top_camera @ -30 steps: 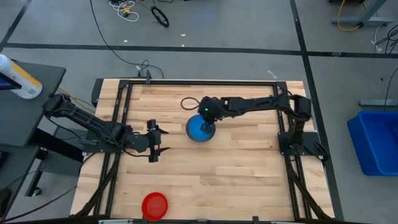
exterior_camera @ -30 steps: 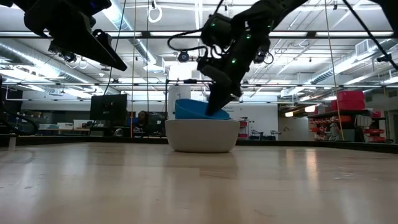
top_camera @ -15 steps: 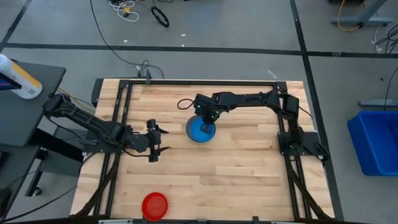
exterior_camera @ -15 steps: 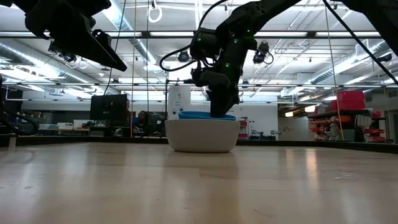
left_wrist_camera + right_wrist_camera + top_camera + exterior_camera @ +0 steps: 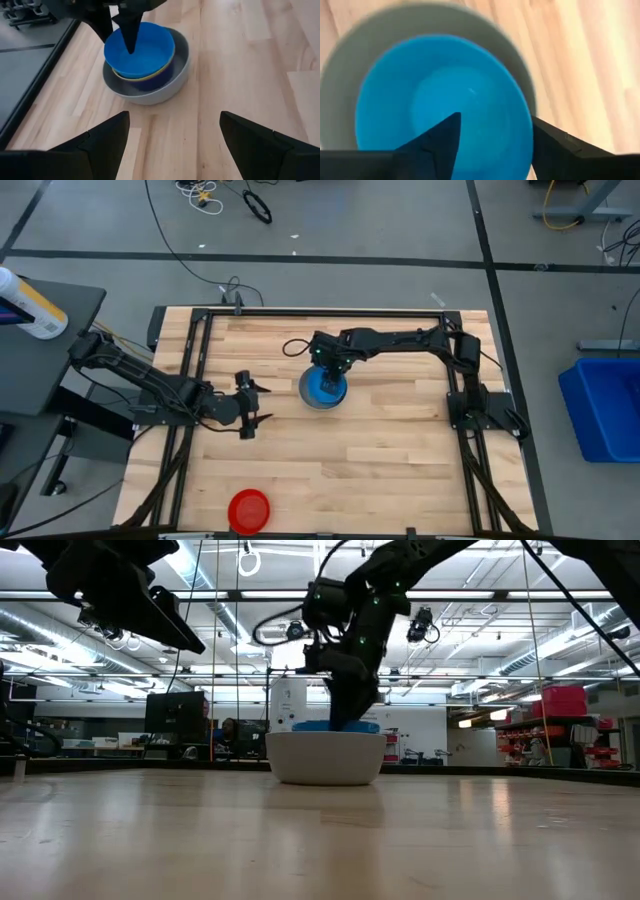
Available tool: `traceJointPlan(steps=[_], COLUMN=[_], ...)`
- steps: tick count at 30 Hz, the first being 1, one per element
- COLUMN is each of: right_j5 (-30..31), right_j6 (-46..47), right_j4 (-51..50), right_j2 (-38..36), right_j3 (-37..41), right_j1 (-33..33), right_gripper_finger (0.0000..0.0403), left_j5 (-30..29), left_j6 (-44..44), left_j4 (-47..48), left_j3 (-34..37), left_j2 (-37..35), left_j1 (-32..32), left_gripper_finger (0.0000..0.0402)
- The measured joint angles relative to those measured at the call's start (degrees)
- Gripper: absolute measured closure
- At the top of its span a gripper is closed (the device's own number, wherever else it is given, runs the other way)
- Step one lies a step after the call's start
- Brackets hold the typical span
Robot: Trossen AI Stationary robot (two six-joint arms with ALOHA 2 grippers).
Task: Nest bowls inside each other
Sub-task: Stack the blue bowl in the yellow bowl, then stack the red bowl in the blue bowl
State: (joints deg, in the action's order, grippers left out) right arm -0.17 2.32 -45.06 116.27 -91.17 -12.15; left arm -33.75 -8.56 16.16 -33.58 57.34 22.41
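Note:
At the table's middle a grey bowl (image 5: 176, 75) stands on its base, with a dark blue bowl (image 5: 150, 86), a yellow bowl (image 5: 142, 79) and a bright light blue bowl (image 5: 145, 50) nested in it. My right gripper (image 5: 495, 135) hangs open over this stack, pointing steeply down. One finger (image 5: 131, 45) is over the light blue bowl's hollow and the other (image 5: 102, 27) is outside its rim. A red bowl (image 5: 249, 510) lies near the table's near edge, at the left. My left gripper (image 5: 256, 408) hovers open to the left of the stack.
Black frame rails (image 5: 190, 360) run along the table's left, far and right sides. Bare wood lies between the stack and the red bowl, and to the right of the stack.
My right gripper has tipped to point more steeply down and has opened, letting go of the light blue bowl. That bowl, tilted with one side raised a second ago, has dropped level into the stack.

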Motion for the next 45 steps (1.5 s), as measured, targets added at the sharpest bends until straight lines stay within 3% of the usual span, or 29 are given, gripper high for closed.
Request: traceJointPlan(steps=[6, 9, 13, 17, 26, 31, 33, 39, 45], right_j5=[-2.3, 1.8, 2.0, 10.8, 12.2, 21.3, 22.8, 23.8, 27.1], right_j6=[1.3, 1.3, 1.3, 1.8, 4.3, 4.5, 5.0, 9.0, 16.0], right_j4=[-0.1, -2.4, -2.0, -1.2, 0.9, 0.2, 0.7, -0.6, -3.9], right_j2=[0.0, 0.0, 0.0, -0.5, 2.6, 1.9, -0.4, -5.3, -7.0], right_j3=[-3.1, -4.5, -4.8, -4.8, -4.8, -4.7, -4.7, -4.8, -4.8], right_j1=[1.1, 1.8, 1.8, 2.3, 2.6, 5.2, 6.9, 14.9, 24.1], right_gripper_finger=[0.0194, 0.0196, 0.0189, 0.0184, 0.0198, 0.0197, 0.0196, 0.02, 0.0193], left_j5=[-0.4, -0.4, -0.4, -0.4, -0.4, -2.3, 0.6, 20.4, 25.1], left_j6=[-1.2, -1.6, -1.6, -2.1, -2.6, -2.6, -3.8, -16.7, -28.2], left_j4=[1.5, 2.0, 2.0, 2.4, 2.4, 2.7, 4.1, 9.2, 7.7], left_j3=[0.0, 0.0, 0.0, 0.0, 0.0, 0.0, 0.0, -0.1, -1.6], left_j2=[0.0, 0.0, 0.0, 0.0, 0.0, -0.1, -0.3, 2.7, 8.0], left_j1=[0.0, 0.0, 0.0, 0.0, 0.0, 0.0, 0.0, 3.4, 14.9], left_gripper_finger=[0.0085, 0.0085, 0.0085, 0.0085, 0.0085, 0.0087, 0.0091, 0.0102, 0.0107])
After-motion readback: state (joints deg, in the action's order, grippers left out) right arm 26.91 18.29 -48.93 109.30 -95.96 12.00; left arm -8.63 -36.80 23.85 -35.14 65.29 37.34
